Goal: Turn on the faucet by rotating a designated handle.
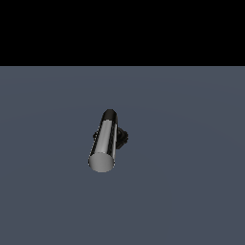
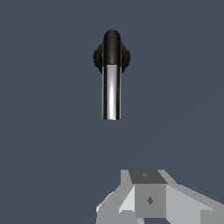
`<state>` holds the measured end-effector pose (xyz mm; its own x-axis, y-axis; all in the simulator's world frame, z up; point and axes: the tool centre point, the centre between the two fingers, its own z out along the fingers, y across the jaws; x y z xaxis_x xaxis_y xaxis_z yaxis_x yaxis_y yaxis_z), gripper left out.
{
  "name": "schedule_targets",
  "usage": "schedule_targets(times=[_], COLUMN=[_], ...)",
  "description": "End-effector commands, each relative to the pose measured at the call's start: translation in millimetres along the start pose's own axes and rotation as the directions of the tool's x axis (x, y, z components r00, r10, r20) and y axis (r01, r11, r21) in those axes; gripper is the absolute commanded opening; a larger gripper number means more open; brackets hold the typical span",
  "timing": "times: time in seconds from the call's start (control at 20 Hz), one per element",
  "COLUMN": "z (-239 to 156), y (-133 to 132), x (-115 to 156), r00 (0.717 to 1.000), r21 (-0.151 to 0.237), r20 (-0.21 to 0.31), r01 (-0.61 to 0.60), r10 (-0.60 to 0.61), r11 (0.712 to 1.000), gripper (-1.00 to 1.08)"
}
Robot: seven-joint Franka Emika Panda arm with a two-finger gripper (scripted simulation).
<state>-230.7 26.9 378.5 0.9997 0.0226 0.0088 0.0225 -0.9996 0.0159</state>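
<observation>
The faucet point(image 1: 111, 139) stands alone on the grey-blue floor. Its handle point(image 1: 104, 143) is a shiny silver bar with a flat round end, pointing toward the camera in the exterior view. It joins a black elbow point(image 1: 109, 115). The black lobed base point(image 1: 123, 137) peeks out behind the bar. In the wrist view the handle point(image 2: 111, 94) runs from the black elbow point(image 2: 111, 46) over the base toward my gripper point(image 2: 148, 192). Only grey and white parts of the gripper show at the picture's edge, well apart from the handle's free end. The arm is out of the exterior view.
The flat grey-blue floor point(image 1: 191, 191) surrounds the faucet on all sides. A black band fills the background beyond the floor's far edge in the exterior view. No other object shows.
</observation>
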Motion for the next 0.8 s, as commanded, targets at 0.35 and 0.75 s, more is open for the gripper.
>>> schedule_targets(times=[0.35, 0.75], z=[80.2, 139.7], y=[-20.2, -36.0], x=[8.1, 14.9], r00=[1.0, 0.999], r21=[0.005, 0.009], r20=[0.002, 0.004], r01=[0.024, 0.042], r10=[-0.024, -0.042], r11=[1.0, 0.999], gripper=[-1.0, -1.0])
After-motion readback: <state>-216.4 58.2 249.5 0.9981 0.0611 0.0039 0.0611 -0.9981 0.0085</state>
